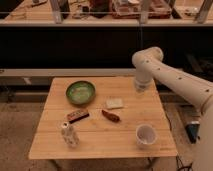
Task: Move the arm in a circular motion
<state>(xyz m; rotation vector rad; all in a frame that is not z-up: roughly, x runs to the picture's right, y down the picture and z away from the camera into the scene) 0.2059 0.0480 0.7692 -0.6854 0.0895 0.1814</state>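
The arm [175, 82], cream-white with thick rounded segments, reaches in from the right edge, and its bulbous elbow [148, 59] rises above the table's back right. From the elbow a short pale tip points down, and there the gripper [141, 88] hangs shut over the back right part of the wooden table [50, 147]. I see nothing held in it. It is to the right of and behind the small white block [114, 103], apart from everything on the table.
On the table are a green bowl [80, 92], a dark brown bar [78, 115], a reddish-brown piece [111, 116], a white cup [145, 134] and a clear bottle [69, 134]. Dark shelving with a cluttered counter stands behind.
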